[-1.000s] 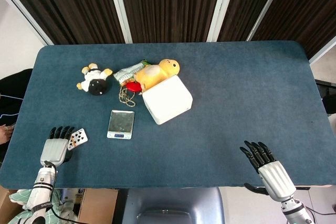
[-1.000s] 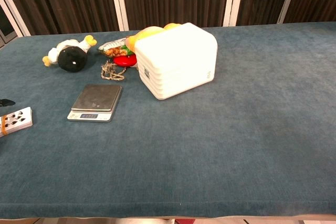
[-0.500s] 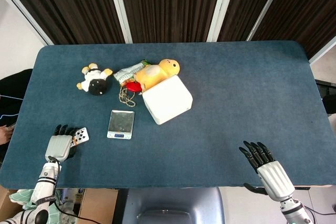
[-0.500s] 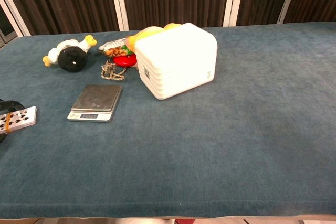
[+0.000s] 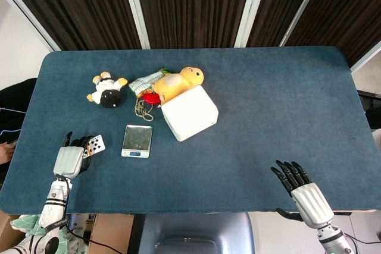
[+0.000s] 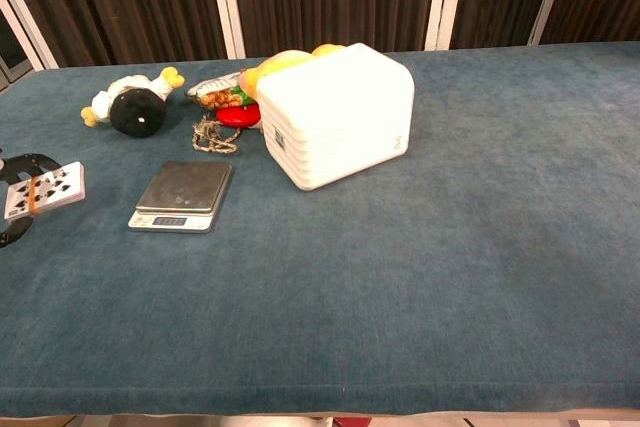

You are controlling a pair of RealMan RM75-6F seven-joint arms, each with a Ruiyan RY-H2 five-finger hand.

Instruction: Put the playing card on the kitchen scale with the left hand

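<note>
The playing card point(image 5: 96, 143), a banded small deck showing spades, is held in my left hand point(image 5: 71, 157) near the table's front left, just left of the kitchen scale point(image 5: 137, 140). In the chest view the card point(image 6: 45, 190) sits above the cloth at the far left edge, with dark fingers point(image 6: 14, 230) curled behind and under it. The silver scale point(image 6: 183, 195) lies flat with nothing on its plate. My right hand point(image 5: 300, 185) hovers at the front right edge with its fingers spread and holds nothing.
A white box point(image 5: 189, 112) stands right of the scale. Behind it lie a yellow plush point(image 5: 178, 81), a snack packet, a red item and a chain point(image 5: 141, 109). A black-and-white plush point(image 5: 108, 91) lies at the back left.
My left hand has closed on the card, lifted it off the cloth and carried it a little forward and right, toward the scale. The right hand has barely moved.
</note>
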